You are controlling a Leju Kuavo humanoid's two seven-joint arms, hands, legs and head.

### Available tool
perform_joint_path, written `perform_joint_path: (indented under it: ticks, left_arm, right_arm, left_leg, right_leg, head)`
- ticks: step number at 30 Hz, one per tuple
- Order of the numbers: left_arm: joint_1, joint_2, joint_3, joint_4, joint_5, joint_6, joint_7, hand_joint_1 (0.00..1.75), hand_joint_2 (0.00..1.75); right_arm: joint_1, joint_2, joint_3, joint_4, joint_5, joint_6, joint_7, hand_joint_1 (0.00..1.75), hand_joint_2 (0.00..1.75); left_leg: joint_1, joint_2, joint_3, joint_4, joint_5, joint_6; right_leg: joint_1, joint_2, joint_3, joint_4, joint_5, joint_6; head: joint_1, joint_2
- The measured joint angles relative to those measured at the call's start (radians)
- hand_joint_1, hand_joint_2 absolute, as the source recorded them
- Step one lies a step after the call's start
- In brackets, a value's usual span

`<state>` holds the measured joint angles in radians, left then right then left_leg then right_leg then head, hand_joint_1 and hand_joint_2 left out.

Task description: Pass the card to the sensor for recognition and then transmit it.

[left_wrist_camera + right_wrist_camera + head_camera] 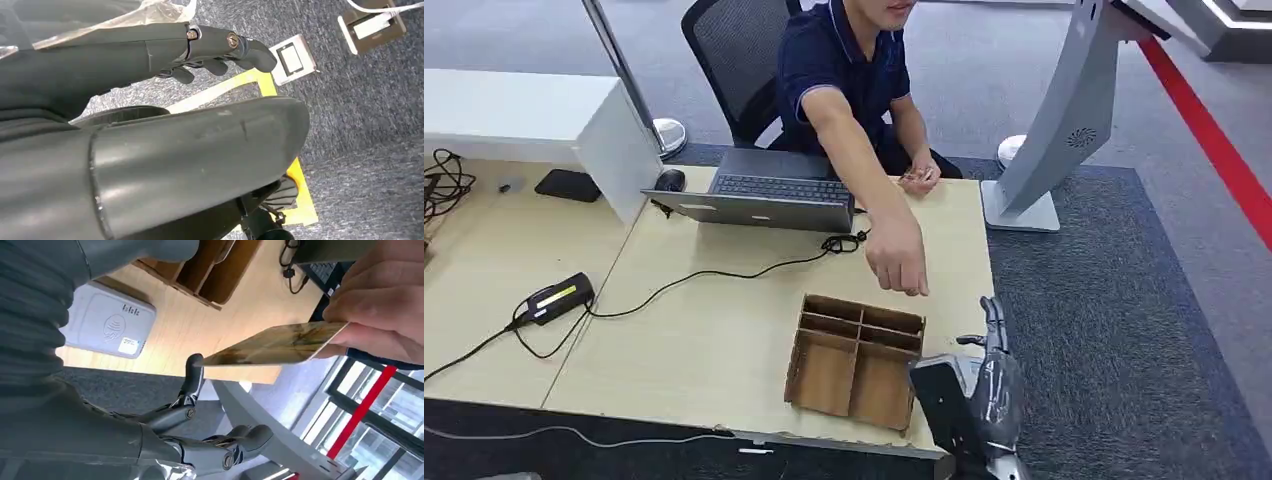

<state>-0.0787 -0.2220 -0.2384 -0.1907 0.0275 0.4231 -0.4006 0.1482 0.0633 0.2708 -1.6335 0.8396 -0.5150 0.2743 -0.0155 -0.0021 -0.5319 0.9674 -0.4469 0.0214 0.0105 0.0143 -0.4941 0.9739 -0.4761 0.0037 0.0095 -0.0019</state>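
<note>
A person's hand holds out the card, a thin card with a tan printed face. My right hand is below it with its fingers apart. One fingertip touches the card's near end, and nothing is gripped. The white sensor lies flat on the table beside my wrist. In the head view my right hand stands at the table's front right corner, just right of the person's hand. My left hand hangs over the carpet and holds nothing.
A brown cardboard divider box sits left of my right hand. Behind it are a laptop, a black cable and a power brick. The person sits across the wooden table. A grey stand rises on the right.
</note>
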Motion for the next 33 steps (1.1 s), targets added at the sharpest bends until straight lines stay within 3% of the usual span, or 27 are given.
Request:
perform_joint_path:
  ticks: [33]
  left_arm:
    - [0.0, 0.0, 0.003, 0.0, 0.0, -0.004, 0.0, 0.0, 0.0]
  right_arm:
    - [-0.015, -0.029, 0.029, -0.098, 0.075, -0.021, 0.05, 0.0, 1.75]
  left_leg:
    - [0.0, 0.0, 0.0, 0.0, 0.0, 0.0]
  right_leg:
    - [0.0, 0.0, 0.0, 0.0, 0.0, 0.0]
  head:
    - [0.0, 0.0]
